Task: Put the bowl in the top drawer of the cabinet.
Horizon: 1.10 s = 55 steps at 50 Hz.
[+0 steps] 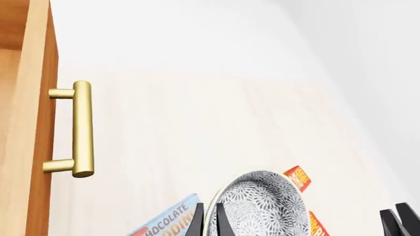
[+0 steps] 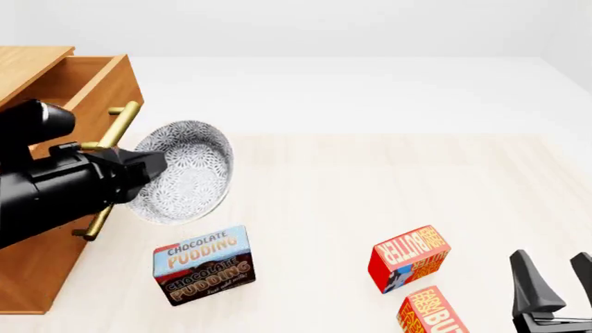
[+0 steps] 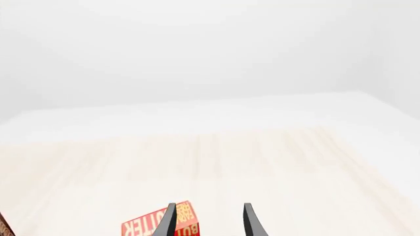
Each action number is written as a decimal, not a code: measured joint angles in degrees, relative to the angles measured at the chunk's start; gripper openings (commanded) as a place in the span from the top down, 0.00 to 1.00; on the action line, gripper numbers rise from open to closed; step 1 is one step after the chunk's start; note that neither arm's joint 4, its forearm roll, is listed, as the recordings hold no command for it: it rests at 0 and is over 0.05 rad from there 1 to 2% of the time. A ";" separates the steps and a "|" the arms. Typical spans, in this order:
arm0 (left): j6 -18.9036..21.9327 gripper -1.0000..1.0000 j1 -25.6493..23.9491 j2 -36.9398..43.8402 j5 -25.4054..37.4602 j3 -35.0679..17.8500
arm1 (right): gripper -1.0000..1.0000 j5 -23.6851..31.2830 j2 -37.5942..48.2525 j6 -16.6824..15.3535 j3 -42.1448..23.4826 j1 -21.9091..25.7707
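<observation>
Pale wooden table (image 2: 370,180), and the left gripper (image 2: 148,164) clamps the round lace-patterned white bowl (image 2: 185,173) aloft beside the cabinet's (image 2: 37,277) pulled-out top drawer (image 2: 102,83); drop-in remains. Right gripper (image 2: 558,286) idles, spread.

In the front view the left arm hides the near rim of the bowl (image 2: 185,170), so the left gripper's (image 2: 148,165) grip cannot be seen there. The cabinet (image 2: 37,277) runs off the left edge. The right gripper (image 2: 555,284) is cut by the bottom corner.
</observation>
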 measured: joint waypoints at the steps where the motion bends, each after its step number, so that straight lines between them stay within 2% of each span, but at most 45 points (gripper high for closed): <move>1: 0.20 1.00 0.14 0.21 0.62 -0.70 | 0.00 -0.05 0.10 0.03 0.00 -0.02; 26: 3.56 1.00 4.54 6.97 14.85 -18.26 | 0.00 -2.48 4.55 0.08 0.07 -0.27; 41: 6.39 1.00 10.27 9.36 23.71 -31.24 | 0.00 -2.96 5.45 -0.27 0.08 -0.87; 55: 8.46 1.00 16.54 10.13 28.57 -38.40 | 0.00 -2.99 5.54 -0.43 0.08 -1.06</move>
